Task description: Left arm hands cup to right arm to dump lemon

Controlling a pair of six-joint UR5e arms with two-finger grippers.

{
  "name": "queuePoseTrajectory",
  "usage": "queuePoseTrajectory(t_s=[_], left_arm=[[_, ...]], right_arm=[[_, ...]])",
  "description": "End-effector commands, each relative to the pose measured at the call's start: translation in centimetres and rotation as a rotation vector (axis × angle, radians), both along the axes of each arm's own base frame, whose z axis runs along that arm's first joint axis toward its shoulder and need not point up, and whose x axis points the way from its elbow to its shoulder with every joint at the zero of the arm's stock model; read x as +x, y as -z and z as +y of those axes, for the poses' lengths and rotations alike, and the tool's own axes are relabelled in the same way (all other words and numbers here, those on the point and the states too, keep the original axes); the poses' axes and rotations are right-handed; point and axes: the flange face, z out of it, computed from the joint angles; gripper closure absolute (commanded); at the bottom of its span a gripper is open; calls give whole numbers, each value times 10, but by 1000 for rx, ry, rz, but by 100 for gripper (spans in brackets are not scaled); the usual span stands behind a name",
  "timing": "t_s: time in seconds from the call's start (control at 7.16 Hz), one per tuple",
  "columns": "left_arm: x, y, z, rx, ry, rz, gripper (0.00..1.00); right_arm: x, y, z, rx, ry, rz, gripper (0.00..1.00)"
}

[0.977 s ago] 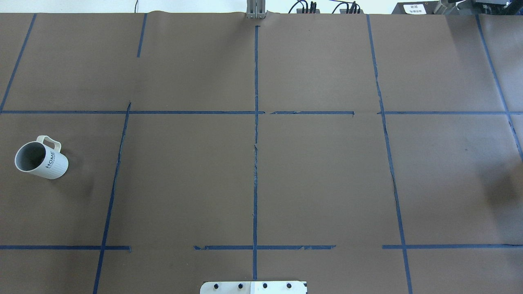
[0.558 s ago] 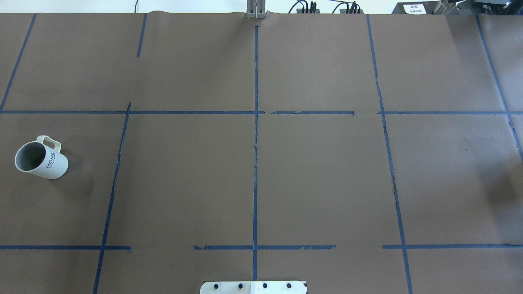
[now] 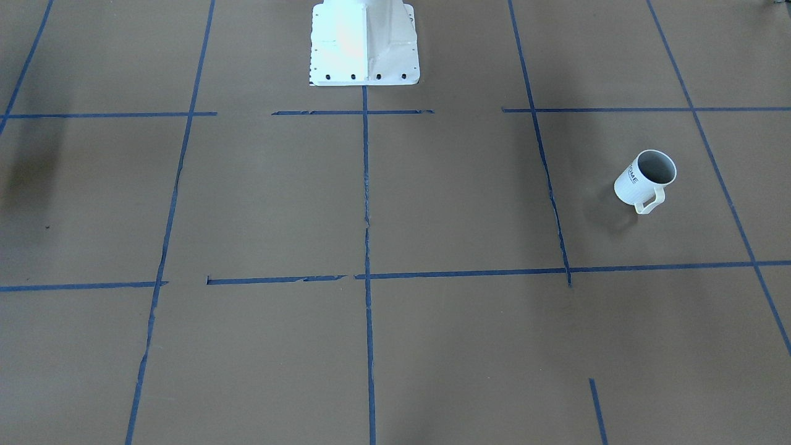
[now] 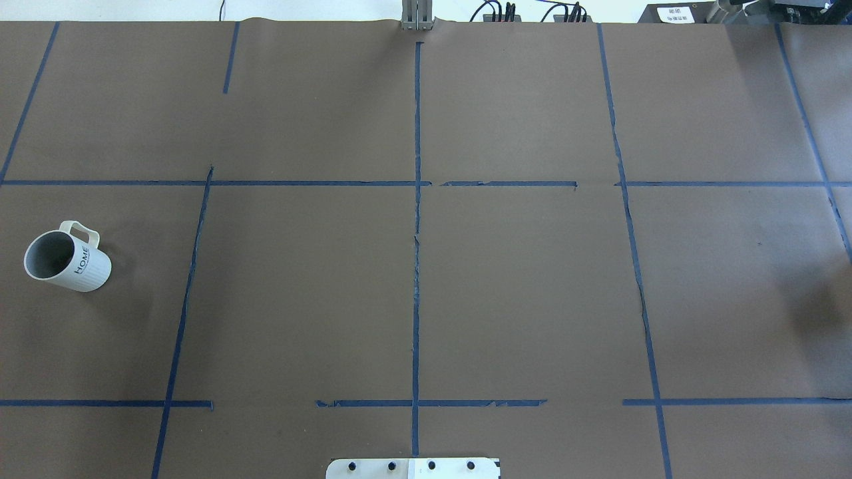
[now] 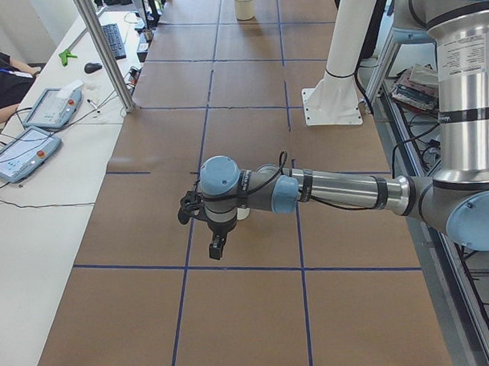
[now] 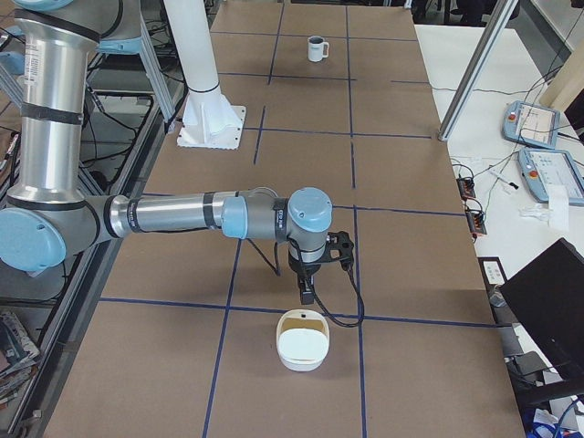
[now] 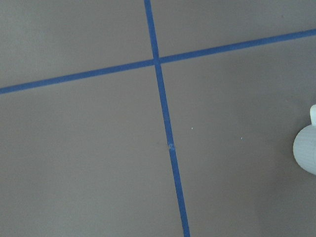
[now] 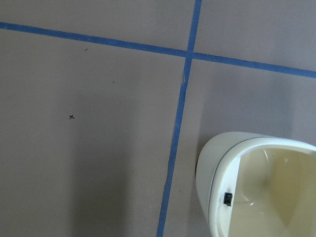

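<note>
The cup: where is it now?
Overhead view: the cup stands near the view's left edge, on the robot's left side, left of a blue tape line.

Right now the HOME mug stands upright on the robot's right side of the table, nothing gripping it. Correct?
Not quite: the side is wrong. The cup stands upright on the robot's left side of the table, nothing gripping it. The overhead exterior view shows it near that view's left edge, which is the side the left arm comes in from.

no visible change in the overhead view.
</note>
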Motion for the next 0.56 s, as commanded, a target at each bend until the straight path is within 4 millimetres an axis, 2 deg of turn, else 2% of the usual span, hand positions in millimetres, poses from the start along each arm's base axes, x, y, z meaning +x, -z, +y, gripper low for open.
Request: queuePoseTrajectory(t_s=[0.0, 0.28, 0.42], left_arm=[[36, 19, -3, 19, -61, 73, 0], [96, 44, 1, -100, 23, 96, 0], [130, 44, 10, -109, 83, 76, 0]], right_arm=[[0, 1, 0, 1, 1, 0, 0], [-1, 1, 0, 2, 2, -3, 0], [-1, 2, 0, 4, 2, -3, 0]])
